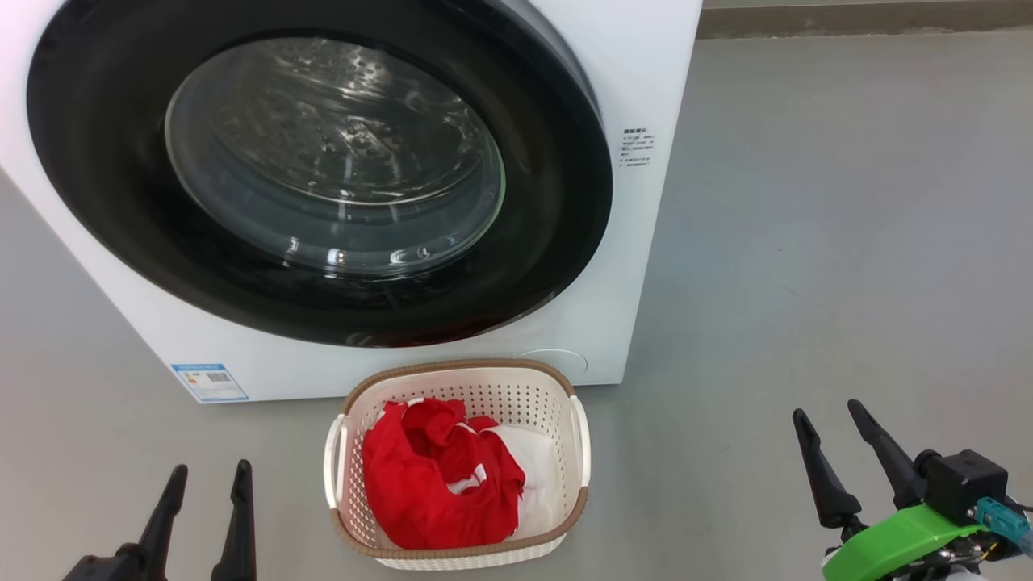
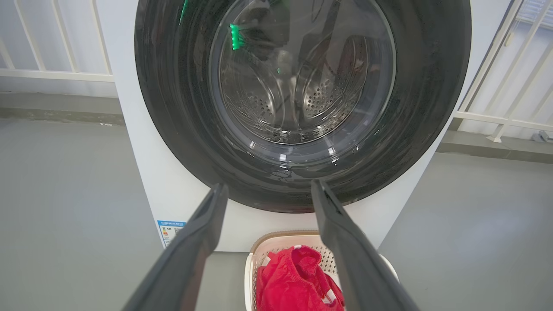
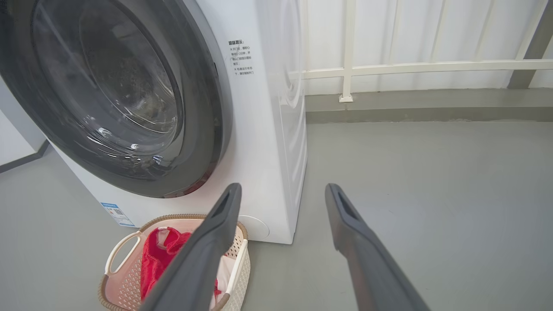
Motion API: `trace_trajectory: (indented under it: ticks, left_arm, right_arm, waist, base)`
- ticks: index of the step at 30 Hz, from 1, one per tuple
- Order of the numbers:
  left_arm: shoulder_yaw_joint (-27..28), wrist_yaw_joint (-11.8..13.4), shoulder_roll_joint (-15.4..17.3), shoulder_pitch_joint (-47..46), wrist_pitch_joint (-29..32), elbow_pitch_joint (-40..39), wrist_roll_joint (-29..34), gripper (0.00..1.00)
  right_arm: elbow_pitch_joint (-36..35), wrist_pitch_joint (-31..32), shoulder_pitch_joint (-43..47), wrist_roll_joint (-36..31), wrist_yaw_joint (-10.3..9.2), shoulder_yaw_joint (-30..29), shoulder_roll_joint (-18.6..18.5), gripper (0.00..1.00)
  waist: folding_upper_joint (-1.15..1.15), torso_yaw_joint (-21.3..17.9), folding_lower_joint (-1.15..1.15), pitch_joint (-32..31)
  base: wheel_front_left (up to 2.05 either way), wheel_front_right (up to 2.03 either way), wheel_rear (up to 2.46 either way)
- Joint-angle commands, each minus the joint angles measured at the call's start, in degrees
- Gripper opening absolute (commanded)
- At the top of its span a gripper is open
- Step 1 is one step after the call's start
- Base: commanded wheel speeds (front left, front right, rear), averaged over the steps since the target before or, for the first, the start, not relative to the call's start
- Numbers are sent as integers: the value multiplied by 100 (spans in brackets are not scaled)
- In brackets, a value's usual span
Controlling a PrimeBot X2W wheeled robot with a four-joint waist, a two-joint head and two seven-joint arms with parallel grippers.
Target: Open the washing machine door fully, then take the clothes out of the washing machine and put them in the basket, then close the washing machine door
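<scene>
While the clothes (image 1: 436, 484) lie in the basket (image 1: 460, 368), the left gripper (image 1: 211, 466) and right gripper (image 1: 826, 408) flank it, both spread wide and empty. The washing machine door (image 1: 565, 202) is closed.

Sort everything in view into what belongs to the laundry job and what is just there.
Job:
- washing machine
- washing machine door
- red clothes, lying in the basket
- basket

Just there:
- white railing
- grey floor
</scene>
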Motion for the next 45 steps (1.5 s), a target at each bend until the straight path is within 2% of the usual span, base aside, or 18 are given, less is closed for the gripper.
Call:
trace_trajectory:
  ticks: [1,33,34,41,45]
  left_arm:
    - [214,-18,69,-89,-54,-156,46,100]
    - [262,-18,48,-167,-54,-202,21,100]
    - [69,0,-32,25,0,-46,50,0]
    - [-13,1,-288,149,37,405,46,0]
    - [6,0,-288,125,98,394,-199,0]
  right_arm:
    - [-157,-26,-3,21,-14,71,-50,100]
    - [-214,-26,14,-48,-14,-49,23,100]
    - [-66,0,20,-29,0,-151,96,0]
    - [412,10,131,-23,0,-124,330,0]
    - [381,78,128,215,0,-148,350,0]
  waist:
    - [0,-26,0,-3]
    - [0,-50,0,106]
    - [0,-51,0,107]
    - [0,-51,0,107]
    - [0,-54,5,94]
  base:
    - [0,0,0]
    - [0,0,0]
    - [0,0,0]
    - [0,0,0]
    - [0,0,0]
